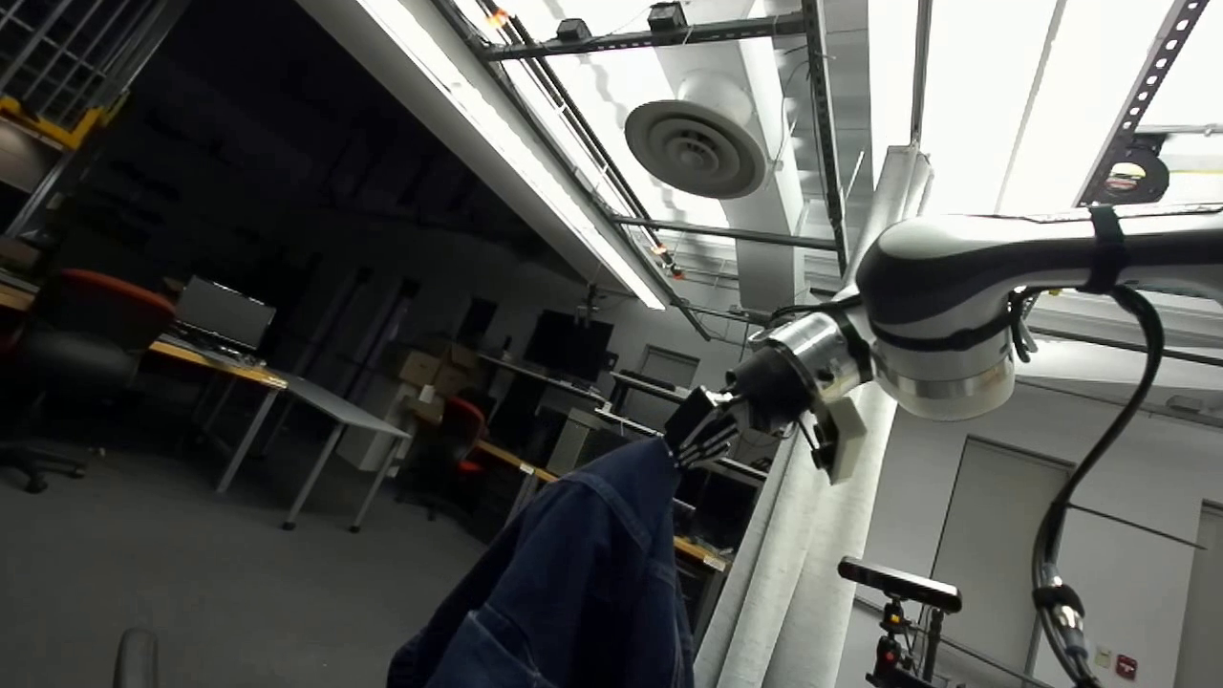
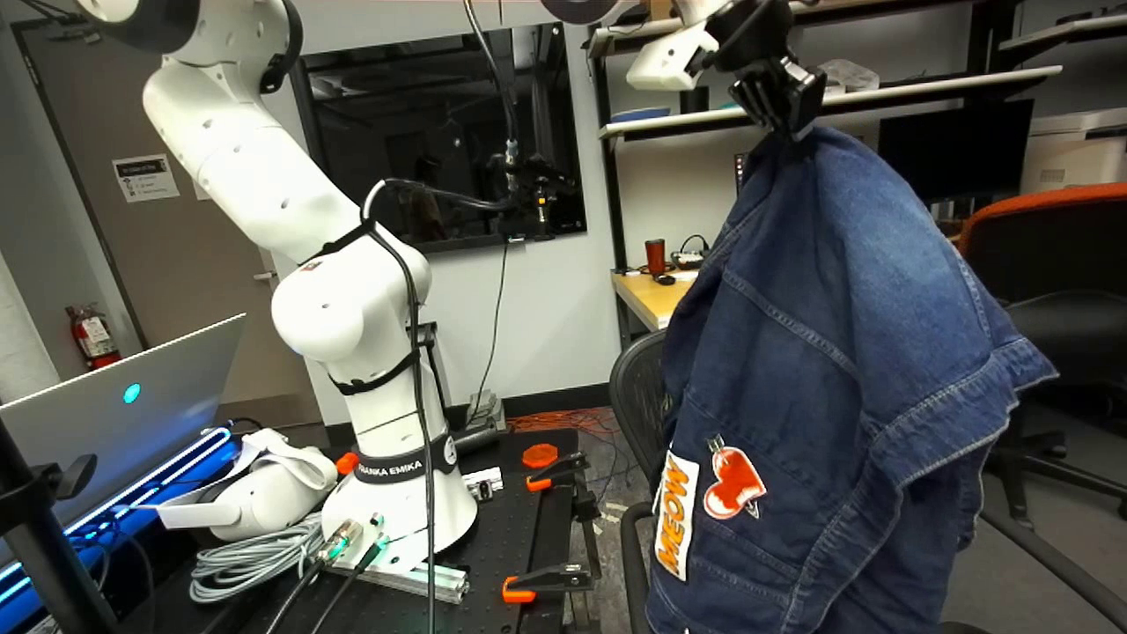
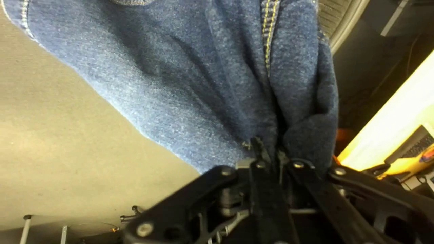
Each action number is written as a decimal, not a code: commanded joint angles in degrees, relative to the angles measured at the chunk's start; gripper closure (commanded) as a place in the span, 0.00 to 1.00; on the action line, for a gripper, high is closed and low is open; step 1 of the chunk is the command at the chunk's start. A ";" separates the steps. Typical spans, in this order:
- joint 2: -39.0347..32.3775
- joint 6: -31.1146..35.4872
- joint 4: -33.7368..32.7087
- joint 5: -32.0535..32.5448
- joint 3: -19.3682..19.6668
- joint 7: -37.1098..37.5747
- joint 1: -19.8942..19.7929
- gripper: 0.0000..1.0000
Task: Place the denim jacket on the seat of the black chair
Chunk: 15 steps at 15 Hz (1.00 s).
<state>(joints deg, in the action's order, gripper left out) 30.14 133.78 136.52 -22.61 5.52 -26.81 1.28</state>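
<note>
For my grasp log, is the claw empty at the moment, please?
No, in an exterior view the denim jacket hangs pinched in the claw.

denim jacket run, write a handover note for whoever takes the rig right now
Claw: shut on the gathered top of the denim jacket.
Jacket: hanging from the claw; its lower end runs out of frame in both exterior views.
Black chair: partly behind the jacket in an exterior view; its seat can't be made out, so I can't tell whether the cloth touches it.
Done: jacket gripped and held up.
Left: probably check it lines up with the seat, lower it, open the claw, back off.
</note>
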 commanded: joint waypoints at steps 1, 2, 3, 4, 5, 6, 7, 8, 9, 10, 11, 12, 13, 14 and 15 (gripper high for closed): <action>0.76 -0.81 0.91 3.83 0.65 1.51 1.65 0.98; 0.74 -1.27 1.36 4.85 0.49 1.57 1.70 0.98; 0.83 -1.05 1.95 5.55 0.36 1.75 1.80 0.68; 1.00 -1.42 2.39 6.11 0.36 1.60 2.07 0.66; 1.13 -1.60 2.55 6.47 0.45 1.51 2.35 0.60; 1.35 -1.86 2.60 6.90 0.44 1.58 2.51 0.53; 1.57 -1.91 2.68 7.26 0.44 1.63 2.67 0.44; 1.70 -1.97 2.72 7.58 0.48 1.61 2.81 0.37; 1.80 -1.94 2.75 7.74 0.53 1.59 2.94 0.29; 1.90 -1.95 2.79 7.85 0.56 1.57 3.06 0.22; 2.06 -1.96 2.82 7.88 0.60 1.50 3.22 0.15; 2.17 -1.95 2.86 7.96 0.60 1.43 3.35 0.07; 2.33 -1.93 2.93 7.94 0.59 1.37 3.51 0.01; 2.42 -1.93 2.94 7.93 0.60 1.35 3.63 0.00; 2.51 -1.87 2.98 7.91 0.57 1.39 3.75 0.00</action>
<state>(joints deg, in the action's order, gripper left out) 30.78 133.78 139.33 -16.39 5.38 -26.55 3.79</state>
